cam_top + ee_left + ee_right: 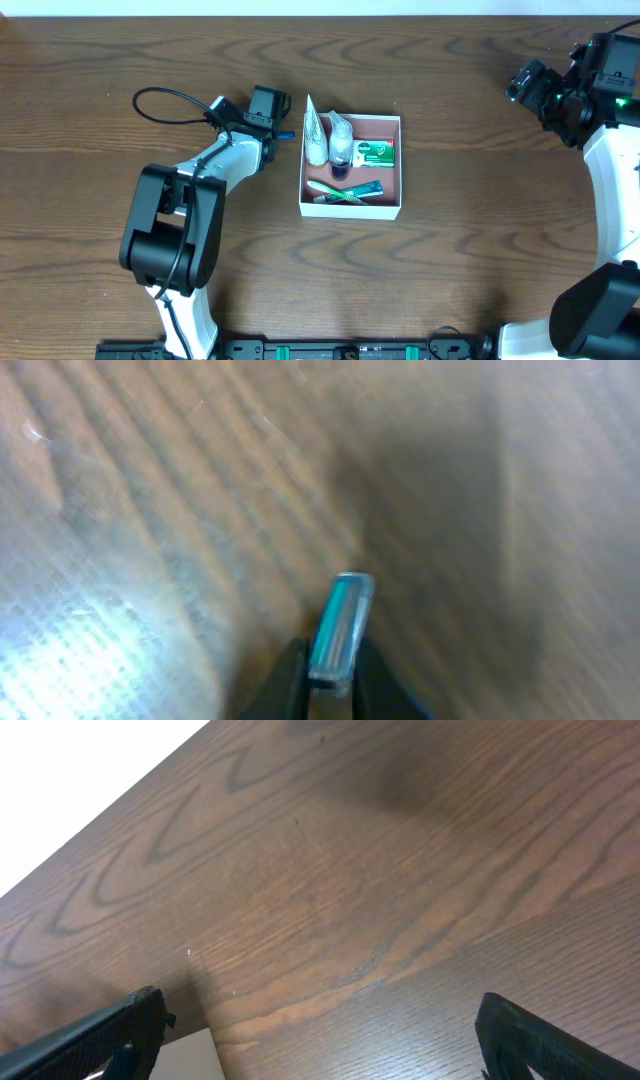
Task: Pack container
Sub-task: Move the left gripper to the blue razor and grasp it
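The container [351, 210] is a square shallow cardboard box with white walls and a pink-brown inside, at the table's middle. In it lie a white tube [316, 135], a clear pouch [340, 140], a green-and-white soap box [373, 154] and a green toothbrush [345, 191]. My left gripper [275, 133] sits just left of the container's upper left corner. It is shut on a small teal and clear item [340, 625], held over the wood in the left wrist view. My right gripper [315, 1030] is open and empty, high at the far right [530, 85].
A black cable [165, 100] loops from the left arm over the table's upper left. The right wrist view shows the table's edge and a pale corner [185, 1055] at the bottom left.
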Motion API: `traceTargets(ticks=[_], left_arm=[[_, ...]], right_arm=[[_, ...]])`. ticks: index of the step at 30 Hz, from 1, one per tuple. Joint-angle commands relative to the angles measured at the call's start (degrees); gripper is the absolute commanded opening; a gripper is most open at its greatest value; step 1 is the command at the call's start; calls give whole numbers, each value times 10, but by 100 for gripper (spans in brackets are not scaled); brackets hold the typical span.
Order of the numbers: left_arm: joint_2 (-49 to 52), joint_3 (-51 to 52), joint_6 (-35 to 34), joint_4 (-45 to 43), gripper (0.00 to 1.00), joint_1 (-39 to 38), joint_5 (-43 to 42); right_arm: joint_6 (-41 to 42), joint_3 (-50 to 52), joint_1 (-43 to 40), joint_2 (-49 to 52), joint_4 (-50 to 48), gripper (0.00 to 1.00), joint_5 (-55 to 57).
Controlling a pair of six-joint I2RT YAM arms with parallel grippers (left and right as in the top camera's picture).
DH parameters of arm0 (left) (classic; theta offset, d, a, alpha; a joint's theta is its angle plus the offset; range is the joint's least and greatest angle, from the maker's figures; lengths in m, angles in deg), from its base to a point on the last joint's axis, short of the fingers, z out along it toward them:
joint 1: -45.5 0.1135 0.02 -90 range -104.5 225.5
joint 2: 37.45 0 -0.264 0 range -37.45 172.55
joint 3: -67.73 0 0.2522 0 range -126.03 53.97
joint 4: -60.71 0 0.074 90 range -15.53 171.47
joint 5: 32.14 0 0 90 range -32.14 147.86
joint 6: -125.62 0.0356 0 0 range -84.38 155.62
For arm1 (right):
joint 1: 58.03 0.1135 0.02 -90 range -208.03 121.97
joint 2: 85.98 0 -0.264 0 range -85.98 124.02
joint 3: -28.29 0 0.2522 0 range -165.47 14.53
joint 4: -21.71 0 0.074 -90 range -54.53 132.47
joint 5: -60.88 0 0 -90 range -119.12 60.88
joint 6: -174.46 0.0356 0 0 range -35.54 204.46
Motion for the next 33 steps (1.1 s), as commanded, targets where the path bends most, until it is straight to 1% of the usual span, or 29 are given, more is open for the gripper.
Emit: traceTargets(ticks=[1, 6, 10, 15, 22, 25, 33], left_arm=[[16, 3, 25, 5, 9, 5, 3], [13, 3, 60, -6, 6, 5, -2], [-7, 3, 98, -11, 7, 5, -2], [-61, 3, 172, -27, 7, 5, -2], [-163, 3, 268, -30, 7, 5, -2], [-209, 3, 285, -21, 7, 5, -2], [-316, 3, 286, 19, 7, 0, -4]], right_arm=[[-7, -9, -3, -8, -1, 99, 4], [-7, -9, -3, -8, -1, 99, 4], [-7, -9, -3, -8, -1, 99, 4], [-7, -9, -3, -8, -1, 99, 4], [-7, -9, -3, -8, -1, 99, 4], [-7, -9, -3, -8, -1, 99, 4], [-7, -9, -3, -8, -1, 99, 4]])
